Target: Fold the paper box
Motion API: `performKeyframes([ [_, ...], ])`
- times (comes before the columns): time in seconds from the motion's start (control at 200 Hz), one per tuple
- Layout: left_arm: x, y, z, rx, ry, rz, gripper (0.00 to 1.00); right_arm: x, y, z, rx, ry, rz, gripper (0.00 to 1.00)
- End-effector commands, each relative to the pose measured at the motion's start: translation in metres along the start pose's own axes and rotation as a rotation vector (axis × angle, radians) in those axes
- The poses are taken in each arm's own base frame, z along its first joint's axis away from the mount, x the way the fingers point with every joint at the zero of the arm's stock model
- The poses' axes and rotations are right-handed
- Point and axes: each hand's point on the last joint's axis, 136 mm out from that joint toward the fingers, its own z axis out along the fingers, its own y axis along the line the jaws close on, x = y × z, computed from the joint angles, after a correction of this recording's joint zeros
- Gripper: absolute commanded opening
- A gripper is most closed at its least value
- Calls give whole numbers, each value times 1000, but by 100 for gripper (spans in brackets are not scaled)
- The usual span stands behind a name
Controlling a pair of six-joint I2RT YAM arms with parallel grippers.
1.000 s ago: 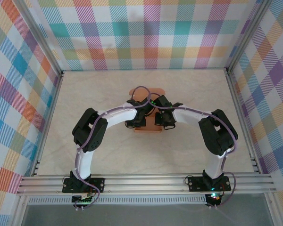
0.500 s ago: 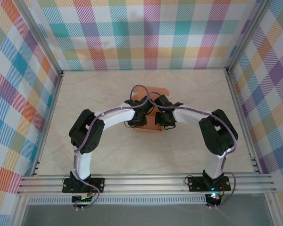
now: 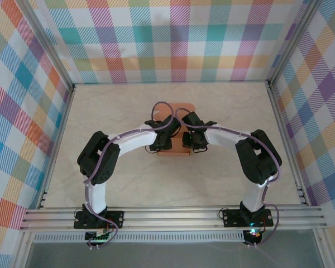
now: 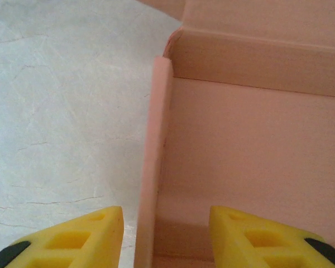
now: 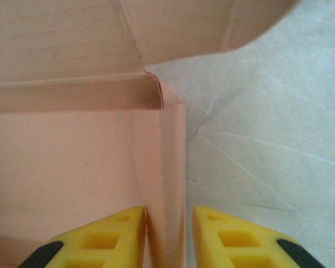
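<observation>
The salmon-orange paper box lies mid-table, partly hidden under both wrists. In the left wrist view its left side wall stands upright between the yellow fingers of my left gripper, which is open, its jaws wide apart and not pressing the card. In the right wrist view the box's right side wall runs between the fingers of my right gripper, which is opening. The back wall is raised, and a rounded flap rises behind it.
The pale marbled table is framed by aluminium rails and checkered cloth walls. Both arms arch inward from their bases at the near edge, and purple cables loop over the wrists.
The left arm's elbow has swung outward to the left and toward the near edge, and its wrist has risen slightly. The right arm and the box have stayed in place.
</observation>
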Motion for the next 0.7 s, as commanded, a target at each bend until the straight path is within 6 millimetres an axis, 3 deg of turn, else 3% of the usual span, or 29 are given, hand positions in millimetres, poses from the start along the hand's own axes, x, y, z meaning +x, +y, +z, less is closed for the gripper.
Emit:
performKeyframes([
  [0.0, -2, 1, -3, 21, -8, -24, 45, -14, 8, -13, -33, -44, 0, 33],
  [0.44, -11, 11, -13, 54, -49, -63, 44, -21, 3, -34, -72, -122, 5, 42],
  [0.695, -13, 13, -14, 94, -55, -90, 42, -19, 3, -41, -109, -131, -7, 42],
])
